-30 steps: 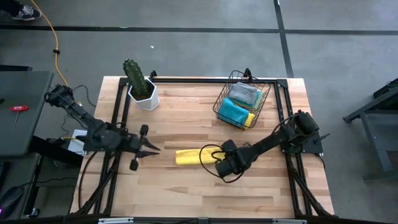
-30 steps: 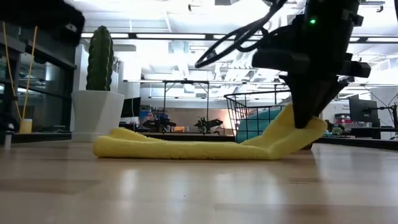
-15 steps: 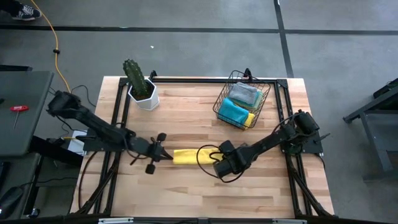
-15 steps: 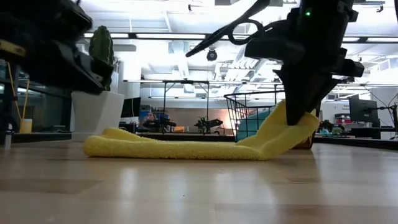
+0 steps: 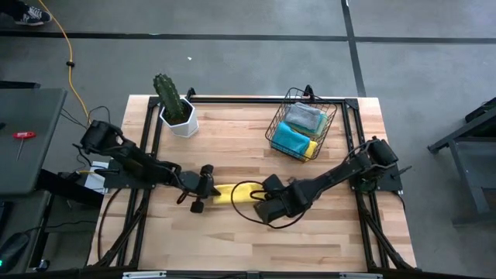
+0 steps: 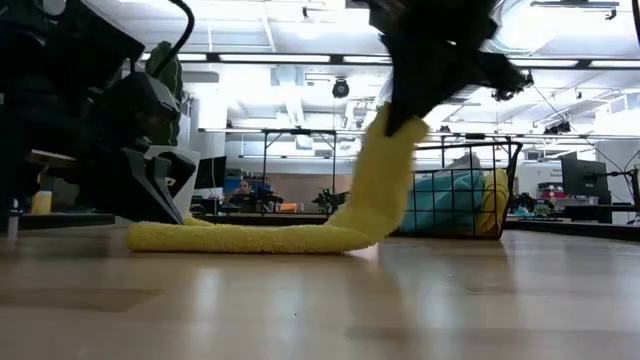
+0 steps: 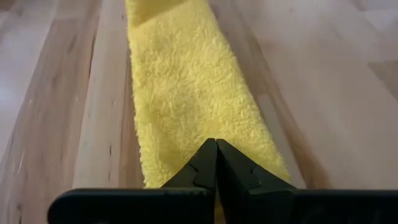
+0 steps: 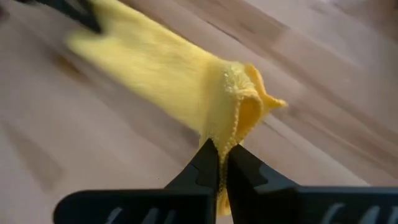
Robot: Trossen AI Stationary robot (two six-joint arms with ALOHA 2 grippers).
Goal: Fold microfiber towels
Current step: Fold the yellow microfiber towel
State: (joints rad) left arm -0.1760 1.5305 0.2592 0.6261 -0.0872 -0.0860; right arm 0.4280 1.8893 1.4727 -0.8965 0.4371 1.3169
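Yellow terry pile, folded into a long narrow strip, lies just below the centre of the high view: the yellow microfiber towel (image 5: 226,194) on the pale wooden table (image 5: 232,240). A second ago the strip lay almost flat with only its right end tipped up; now that end stands nearly upright in the low view, and in the high view the strip looks shorter. The right gripper (image 5: 256,197) has carried it up and leftward, fingers pinched tight on the hemmed, doubled end, as the right wrist view shows. Meanwhile the left gripper (image 5: 203,188) has travelled in from the table's left side and now sits at the strip's left end, its fingers pressed together at that edge, seemingly pinning it; whether cloth lies between them I cannot tell. This reads as the strip being folded end over end, about halfway through that fold.

At upper right of the high view stands the black wire basket (image 5: 276,122), holding soft, bunched teal, grey and yellow cloths. At upper left, a ribbed green cactus (image 5: 167,94) in a faceted white pot (image 5: 183,122).
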